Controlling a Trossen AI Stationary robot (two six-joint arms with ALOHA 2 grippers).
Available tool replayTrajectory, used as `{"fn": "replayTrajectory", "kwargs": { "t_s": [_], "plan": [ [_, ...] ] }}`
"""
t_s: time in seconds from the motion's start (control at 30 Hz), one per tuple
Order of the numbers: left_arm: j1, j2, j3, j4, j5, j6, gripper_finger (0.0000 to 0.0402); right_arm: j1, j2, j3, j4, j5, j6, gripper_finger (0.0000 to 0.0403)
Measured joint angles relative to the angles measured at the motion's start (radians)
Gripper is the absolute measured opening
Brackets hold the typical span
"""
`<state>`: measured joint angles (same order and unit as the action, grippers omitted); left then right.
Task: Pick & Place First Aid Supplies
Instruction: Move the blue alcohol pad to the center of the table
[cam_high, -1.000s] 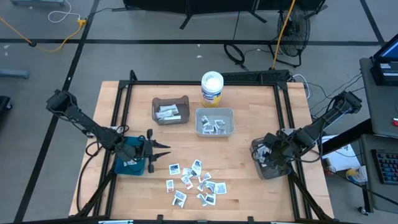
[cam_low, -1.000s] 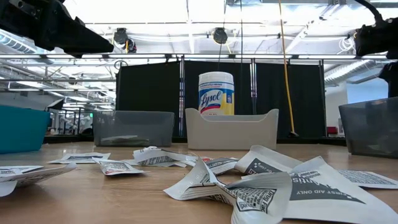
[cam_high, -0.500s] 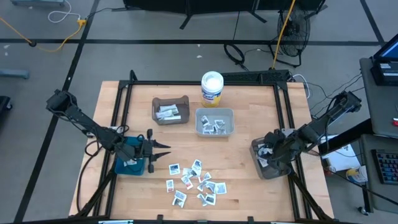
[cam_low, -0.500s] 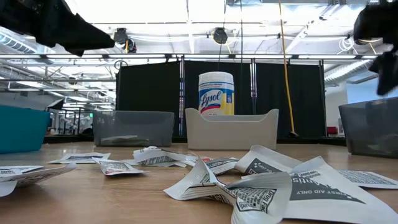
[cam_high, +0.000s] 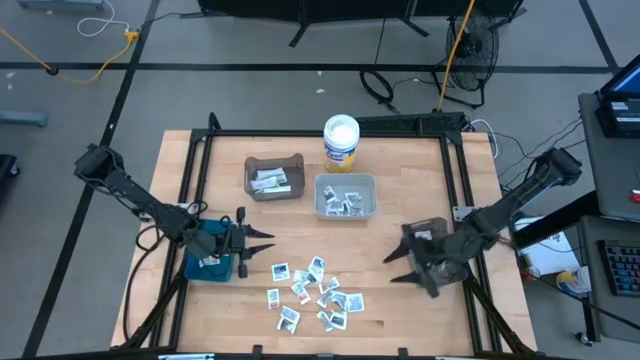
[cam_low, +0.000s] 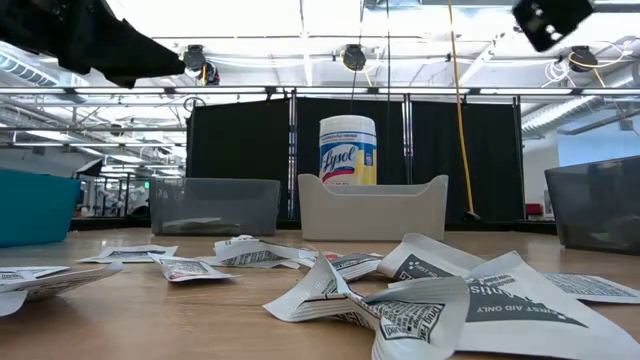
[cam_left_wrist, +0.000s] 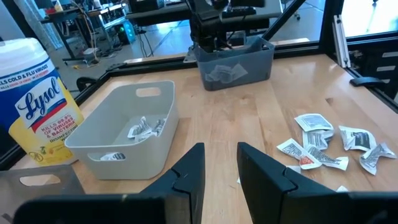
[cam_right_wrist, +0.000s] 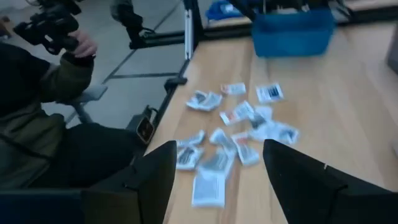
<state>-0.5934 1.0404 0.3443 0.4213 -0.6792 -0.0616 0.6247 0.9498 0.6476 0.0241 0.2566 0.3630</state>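
The first aid supplies (cam_high: 312, 294) lie as a loose heap of small white packets on the wooden table near its front edge; they also show in the right wrist view (cam_right_wrist: 239, 134). More packets lie in the white bin (cam_high: 345, 197) and the brown bin (cam_high: 274, 178). My right gripper (cam_high: 397, 268) stands open and empty, nearly level, between the dark grey bin (cam_high: 420, 232) and the heap, pointing at the heap. My left gripper (cam_high: 266, 239) hangs still and open at the blue bin's (cam_high: 205, 262) right side, with nothing between its fingers (cam_left_wrist: 193, 165).
A white round tub with a blue and yellow label (cam_high: 341, 140) stands at the far edge behind the white bin. A black frame (cam_high: 200, 180) borders the table. A seated person in a dark sleeve (cam_right_wrist: 37, 93) is beyond the table's front edge.
My right gripper has risen out of the dark grey bin and swung toward the heap of packets. It has tipped up from pointing down to nearly level and rolled as it went. It stays open and empty.
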Motion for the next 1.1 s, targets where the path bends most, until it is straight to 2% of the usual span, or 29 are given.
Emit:
{"fn": "replayTrajectory", "kwargs": {
  "t_s": [0.13,0.2,0.43,0.5,0.63,0.9,1.1],
  "plan": [
    [0.000,0.000,0.000,0.000,0.000,0.000,0.0097,-0.016,0.158,0.000,0.203,-0.007,-0.089,0.0236],
    [0.000,0.000,0.000,0.000,0.000,0.000,0.0097,-0.029,0.236,0.000,0.278,-0.046,-0.115,0.0240],
    [0.000,0.000,0.000,0.000,0.000,0.000,0.0097,-0.061,0.480,0.001,0.479,-0.123,-0.094,0.0270],
    [0.000,0.000,0.000,0.000,0.000,0.001,0.0097,-0.066,0.540,0.020,0.488,-0.133,-0.077,0.0282],
    [0.000,0.000,0.000,-0.001,0.000,0.001,0.0097,-0.068,0.641,0.103,0.418,-0.184,-0.067,0.0298],
    [0.000,0.000,0.000,-0.001,0.000,0.001,0.0097,-0.068,0.750,0.363,-0.030,-0.209,-0.069,0.0294],
    [0.000,0.000,0.000,-0.001,0.000,0.000,0.0097,-0.083,0.830,0.414,-0.073,-0.215,0.042,0.0298]
  ]
}}
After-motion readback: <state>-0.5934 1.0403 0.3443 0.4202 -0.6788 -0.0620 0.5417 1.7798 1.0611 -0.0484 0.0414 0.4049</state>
